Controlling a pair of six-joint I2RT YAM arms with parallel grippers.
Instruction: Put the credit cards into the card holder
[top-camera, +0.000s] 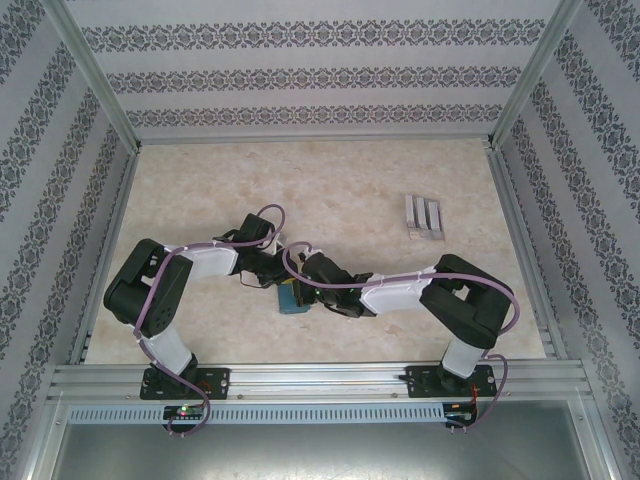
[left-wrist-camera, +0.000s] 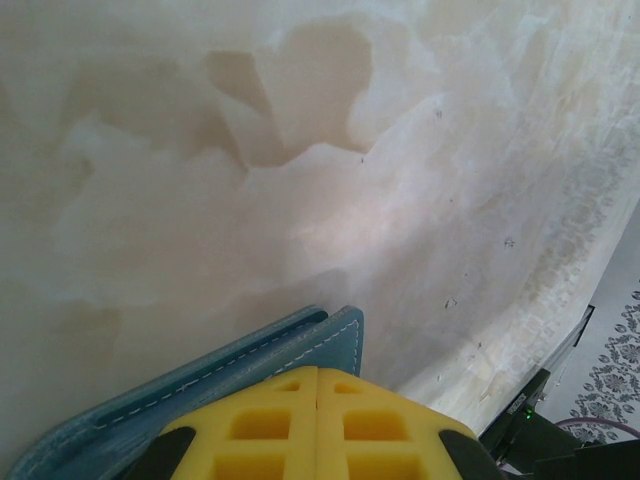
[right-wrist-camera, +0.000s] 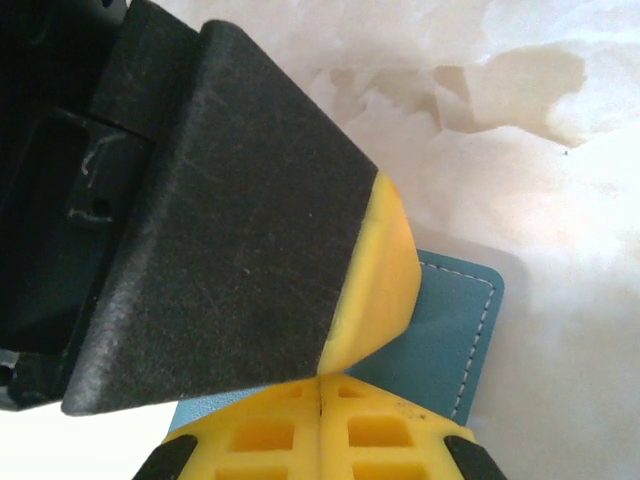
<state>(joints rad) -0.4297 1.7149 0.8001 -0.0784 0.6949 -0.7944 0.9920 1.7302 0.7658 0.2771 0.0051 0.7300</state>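
Note:
The card holder (top-camera: 293, 302), a teal-blue wallet with white stitching, lies folded shut on the marbled table near the middle front. Both arms reach in over it. My left gripper (top-camera: 274, 279) is shut, its yellow fingertips (left-wrist-camera: 318, 372) holding the card holder's (left-wrist-camera: 200, 395) stitched edge between them. My right gripper (top-camera: 310, 287) is shut too, its fingertips (right-wrist-camera: 320, 378) meeting just above the card holder (right-wrist-camera: 450, 315). The left gripper's black finger with its yellow pad (right-wrist-camera: 385, 265) crosses right in front of them. The credit cards are out of view.
A clear plastic three-slot stand (top-camera: 424, 216) sits at the back right of the table (top-camera: 200, 200). Patterned walls and aluminium rails enclose the table on three sides. The two grippers are close together, almost touching over the wallet.

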